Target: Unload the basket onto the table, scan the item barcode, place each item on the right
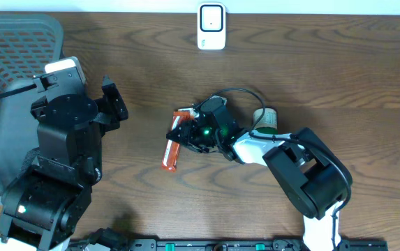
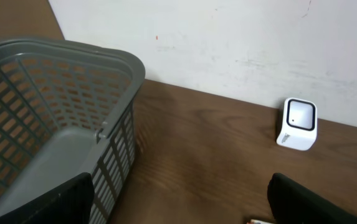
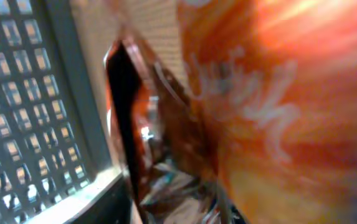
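Grey slatted basket (image 2: 113, 59) — far left, green-banded tub (image 1: 266, 120), dark wooden table (image 1: 353, 70)

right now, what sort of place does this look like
Probably a mock shop checkout: a small white box-shaped barcode scanner stands at the far edge of the brown wooden table, a grey plastic mesh basket sits at the left, and an orange foil snack packet is mid-table.

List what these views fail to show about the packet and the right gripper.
1. Barcode on the orange packet: too small overhead, blurred in the right wrist view.
2. Right gripper grip: overhead, its own body hides the jaws.
3. Packet's middle: overhead, under that gripper.
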Action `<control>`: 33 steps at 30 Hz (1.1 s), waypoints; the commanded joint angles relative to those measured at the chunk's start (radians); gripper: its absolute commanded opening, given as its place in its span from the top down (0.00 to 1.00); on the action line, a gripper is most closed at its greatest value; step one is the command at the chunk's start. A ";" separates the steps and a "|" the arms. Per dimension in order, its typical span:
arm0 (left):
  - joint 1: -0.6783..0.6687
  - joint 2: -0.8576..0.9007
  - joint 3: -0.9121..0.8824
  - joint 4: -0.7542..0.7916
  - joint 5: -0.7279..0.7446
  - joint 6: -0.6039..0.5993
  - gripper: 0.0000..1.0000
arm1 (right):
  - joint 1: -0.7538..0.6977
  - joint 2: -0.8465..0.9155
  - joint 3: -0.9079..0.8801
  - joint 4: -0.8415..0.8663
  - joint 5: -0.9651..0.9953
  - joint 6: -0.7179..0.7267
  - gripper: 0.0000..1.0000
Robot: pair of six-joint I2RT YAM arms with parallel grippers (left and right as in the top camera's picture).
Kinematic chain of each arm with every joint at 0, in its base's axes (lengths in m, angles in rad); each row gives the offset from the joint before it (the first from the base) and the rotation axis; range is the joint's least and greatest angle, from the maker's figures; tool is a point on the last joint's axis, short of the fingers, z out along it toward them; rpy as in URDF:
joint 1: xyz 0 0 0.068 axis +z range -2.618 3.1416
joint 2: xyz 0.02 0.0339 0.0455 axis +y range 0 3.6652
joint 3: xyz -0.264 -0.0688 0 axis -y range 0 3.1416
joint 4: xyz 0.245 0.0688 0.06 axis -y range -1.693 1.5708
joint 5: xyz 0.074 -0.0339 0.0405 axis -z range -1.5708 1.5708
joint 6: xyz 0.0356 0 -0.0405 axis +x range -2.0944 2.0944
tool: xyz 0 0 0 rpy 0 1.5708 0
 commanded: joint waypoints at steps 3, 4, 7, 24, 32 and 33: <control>0.002 -0.004 -0.010 0.000 -0.010 -0.005 0.11 | 0.019 0.082 -0.046 -0.030 0.089 -0.067 0.85; 0.002 -0.004 -0.010 0.000 -0.010 -0.005 0.11 | 0.019 0.081 -0.046 -0.025 0.089 -0.083 0.90; 0.002 -0.004 -0.010 0.000 -0.010 -0.005 0.11 | 0.018 0.080 -0.046 0.001 0.045 -0.107 0.98; 0.002 -0.004 -0.010 0.000 -0.010 -0.005 0.11 | -0.217 -0.115 -0.046 0.130 -0.645 -0.098 0.99; 0.002 -0.004 -0.010 0.000 -0.010 -0.005 0.11 | -0.311 -0.336 -0.046 0.130 -0.717 -0.002 0.94; 0.002 -0.004 -0.010 0.000 -0.010 -0.005 0.11 | -0.317 -0.362 -0.046 0.130 -0.717 0.009 0.93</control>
